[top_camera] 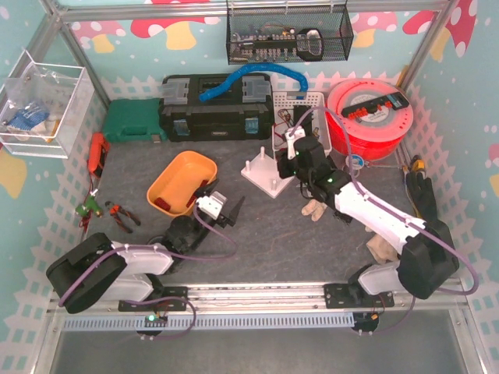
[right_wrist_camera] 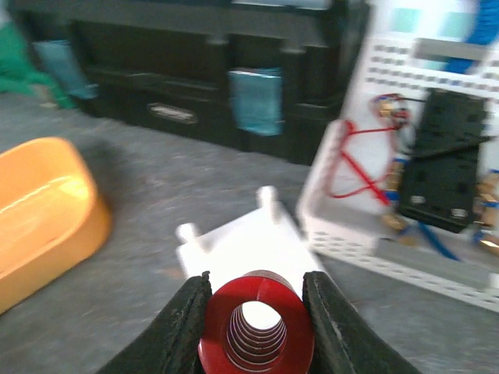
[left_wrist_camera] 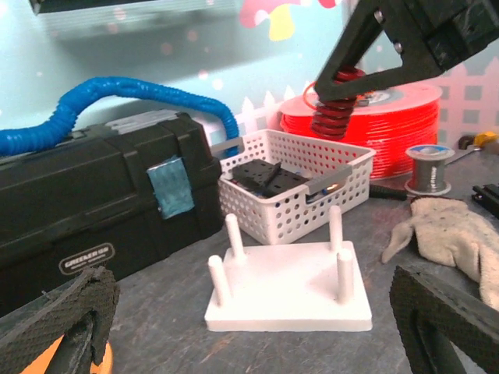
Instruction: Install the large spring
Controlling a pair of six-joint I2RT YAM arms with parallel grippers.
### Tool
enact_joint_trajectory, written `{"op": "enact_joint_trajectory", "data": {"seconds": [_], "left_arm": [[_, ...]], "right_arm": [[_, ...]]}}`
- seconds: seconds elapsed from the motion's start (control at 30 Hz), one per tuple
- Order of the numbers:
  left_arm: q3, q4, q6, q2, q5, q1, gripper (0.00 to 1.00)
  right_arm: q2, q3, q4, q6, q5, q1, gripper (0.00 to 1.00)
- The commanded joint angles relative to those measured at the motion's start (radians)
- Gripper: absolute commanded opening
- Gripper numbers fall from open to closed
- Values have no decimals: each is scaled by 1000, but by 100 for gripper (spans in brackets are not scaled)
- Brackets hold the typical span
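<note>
While your right gripper (right_wrist_camera: 256, 279) clamps the red spring (right_wrist_camera: 256, 331) roughly upright, the white peg base (left_wrist_camera: 288, 290) lies just below; your left gripper (top_camera: 222, 207) gapes wide nearby.

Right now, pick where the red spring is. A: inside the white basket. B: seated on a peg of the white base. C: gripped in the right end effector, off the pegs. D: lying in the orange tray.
C: the right end effector is shut on the red spring, holding it in the air, and nothing sits on the white base.
</note>
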Motion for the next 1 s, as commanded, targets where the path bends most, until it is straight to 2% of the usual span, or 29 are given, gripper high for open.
{"op": "enact_joint_trajectory", "data": {"seconds": [0.0, 0.23, 0.97], "left_arm": [[19, -17, -10, -16, -69, 2, 95], [19, -27, -8, -27, -88, 2, 95], [13, -29, 2, -39, -103, 2, 95]], "right_arm": [[53, 10, 52, -38, 87, -76, 0], [129, 29, 54, -39, 40, -144, 0], [272, 64, 64, -45, -28, -186, 0]]}}
